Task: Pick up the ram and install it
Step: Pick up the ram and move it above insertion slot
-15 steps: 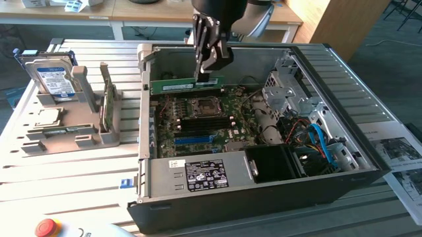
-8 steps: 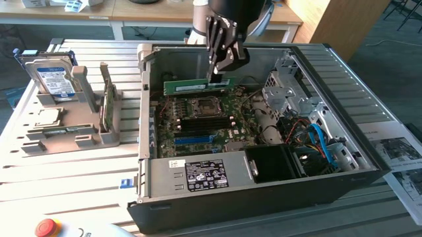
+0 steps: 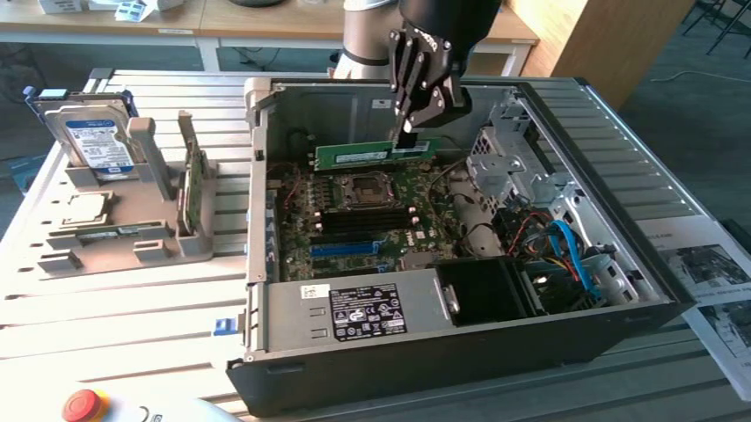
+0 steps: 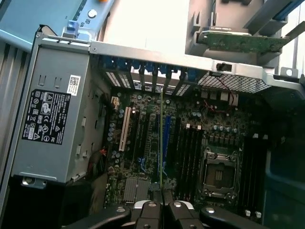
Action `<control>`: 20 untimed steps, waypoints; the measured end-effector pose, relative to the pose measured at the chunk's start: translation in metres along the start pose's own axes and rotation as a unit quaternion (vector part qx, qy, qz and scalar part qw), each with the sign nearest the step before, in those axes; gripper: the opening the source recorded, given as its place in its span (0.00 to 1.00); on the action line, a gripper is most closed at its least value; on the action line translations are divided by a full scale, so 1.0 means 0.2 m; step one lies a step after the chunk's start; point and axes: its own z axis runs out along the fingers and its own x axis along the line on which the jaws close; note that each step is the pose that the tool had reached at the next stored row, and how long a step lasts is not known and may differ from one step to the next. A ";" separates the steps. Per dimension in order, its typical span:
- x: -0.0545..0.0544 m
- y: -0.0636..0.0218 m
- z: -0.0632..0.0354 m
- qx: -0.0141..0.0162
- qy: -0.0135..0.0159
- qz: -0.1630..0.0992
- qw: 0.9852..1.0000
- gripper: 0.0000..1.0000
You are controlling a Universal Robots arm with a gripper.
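My gripper (image 3: 407, 138) is clamped tight on the ram (image 3: 366, 156), pinching its upper edge near the end toward the exterior view's right. The green stick hangs level, long edge down, in the upper middle of the exterior view. It is inside the open computer case (image 3: 470, 360), over the motherboard (image 3: 352, 229), and sits just above the CPU socket (image 3: 358, 189) in the frame. In the wrist view the ram (image 4: 161, 129) shows edge-on as a thin line running out from between my fingers (image 4: 148, 210), over the board and close beside the long blue slot (image 4: 166, 138). The power supply (image 3: 352, 312) lies along the case's lower edge in the exterior view. At the exterior view's left, a hard drive (image 3: 97, 142) stands upright in a grey holder (image 3: 129, 237).
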 end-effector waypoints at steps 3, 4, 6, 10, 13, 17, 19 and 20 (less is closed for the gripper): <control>0.00 0.000 0.000 0.000 0.000 0.000 1.000 0.12; 0.00 0.000 0.000 0.000 0.000 0.000 1.000 0.12; 0.00 0.000 0.000 0.000 -0.001 0.006 1.000 0.12; 0.00 0.000 0.001 0.000 -0.003 0.028 1.000 0.12; 0.00 0.000 0.001 0.000 -0.003 0.029 1.000 0.12; 0.00 0.000 0.001 0.001 -0.003 0.029 1.000 0.12; 0.00 0.000 0.001 0.004 -0.003 0.029 1.000 0.12; 0.00 0.000 0.001 0.004 -0.003 0.029 1.000 0.12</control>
